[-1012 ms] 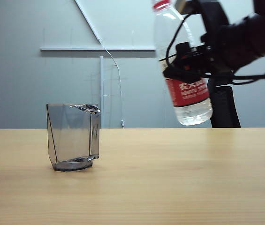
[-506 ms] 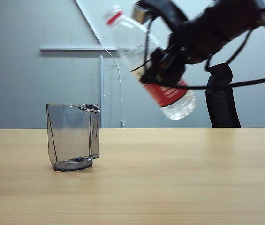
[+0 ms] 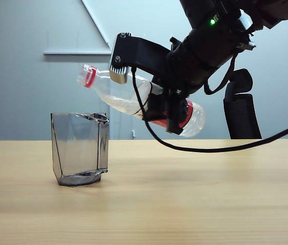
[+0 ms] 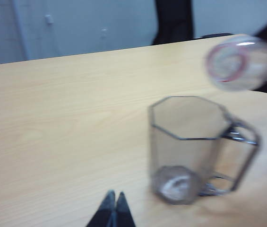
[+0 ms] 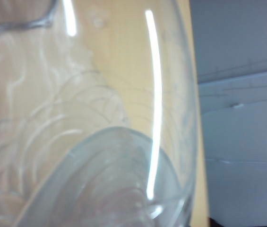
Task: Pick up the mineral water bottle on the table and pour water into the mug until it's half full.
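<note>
Right claw [image 3: 166, 109] up above the table [image 3: 184, 194], clamped round the labelled middle of the bottle [image 3: 133, 99], jaws part-way closed against its sides. Bottle tipped nearly level, red-ringed neck reaching out from the claw toward the mug [image 3: 80, 149], base trailing behind the claw on the far side. Mouth a little higher than the mug's rim and just short of it, off to the claw's side (no stream visible between the two). Water [image 3: 126, 108] pooled along the lower side of the tilted bottle. Mug upright on the wood, well below and ahead of the claw, empty, just its thick glass base at the bottom. From the right wrist, nothing but the bottle's clear curved wall [image 5: 100, 142] filling the view, wood and grey wall behind.

Left claw [image 4: 114, 208] low at the edge of its own view, the two dark fingertips pressed together with nothing between them. Mug [image 4: 197, 146] ahead of this claw and off to one side, handle sticking out to the right. Bottle's open mouth [image 4: 235, 64] blurred, hanging beyond the mug's rim.
</note>
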